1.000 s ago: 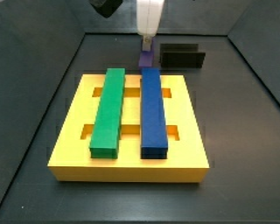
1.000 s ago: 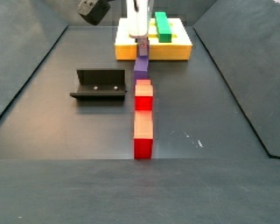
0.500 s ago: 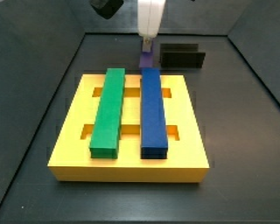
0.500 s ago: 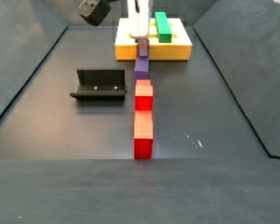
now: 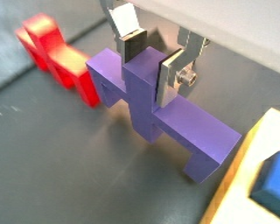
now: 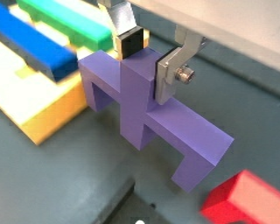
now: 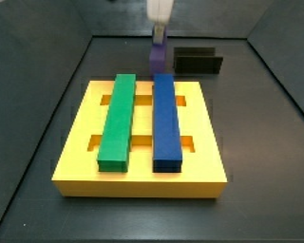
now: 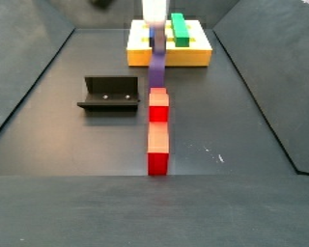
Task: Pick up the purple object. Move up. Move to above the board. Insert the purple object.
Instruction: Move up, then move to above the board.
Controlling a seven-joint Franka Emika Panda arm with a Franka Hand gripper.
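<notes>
The purple object (image 5: 166, 118) is a bridge-shaped block with a raised middle stub. My gripper (image 5: 152, 70) is shut on that stub, one silver finger on each side, as both wrist views show (image 6: 146, 68). In a side view the gripper (image 7: 159, 27) holds the purple object (image 7: 158, 55) a little above the floor, just beyond the far edge of the yellow board (image 7: 79, 142). In a side view the purple object (image 8: 156, 66) hangs between the board (image 8: 196, 56) and a row of red pieces.
A green bar (image 7: 118, 119) and a long dark-blue bar (image 7: 167, 119) lie across the board's slots. The black fixture (image 7: 197, 60) stands beside the gripper, also seen in a side view (image 8: 108, 94). A row of red and orange pieces (image 8: 157, 135) lies on the floor. Dark walls enclose the floor.
My gripper has risen with the purple object in it; the block sits higher in both side views than before. Nothing else has moved.
</notes>
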